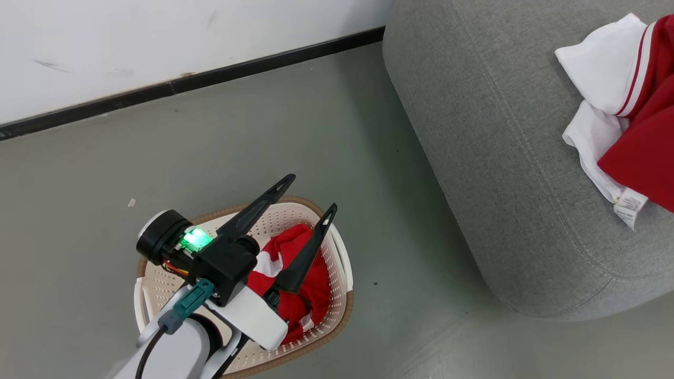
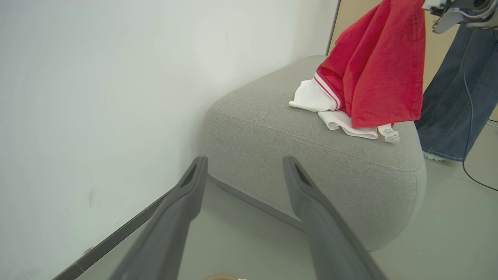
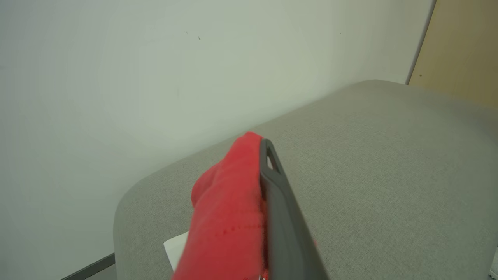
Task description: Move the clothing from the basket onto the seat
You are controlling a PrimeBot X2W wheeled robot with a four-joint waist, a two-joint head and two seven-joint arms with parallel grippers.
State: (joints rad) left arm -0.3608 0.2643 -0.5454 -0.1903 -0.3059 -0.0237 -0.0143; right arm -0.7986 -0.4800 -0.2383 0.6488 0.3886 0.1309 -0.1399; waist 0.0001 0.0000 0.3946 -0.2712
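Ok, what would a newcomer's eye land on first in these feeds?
The bright red sportswear piece with white panels, hanging from the shut right claw with its lower end on the large grey fabric seat. Next, the open left claw poised over the cream perforated plastic basket, where more red-and-white clothing lies.

The seat (image 1: 500, 158) is showing matt grey woven cloth with a stitched seam. On the seat, the clothing (image 1: 647, 147) is looking like soft red fabric with smooth white panels and a papery label (image 1: 630, 206). Beside the seat, the basket (image 1: 295, 213) is showing perforated cream plastic under a brown woven-look rim. Above the basket, the left gripper (image 1: 312, 191) is showing matt dark plastic fingers (image 1: 308, 252).
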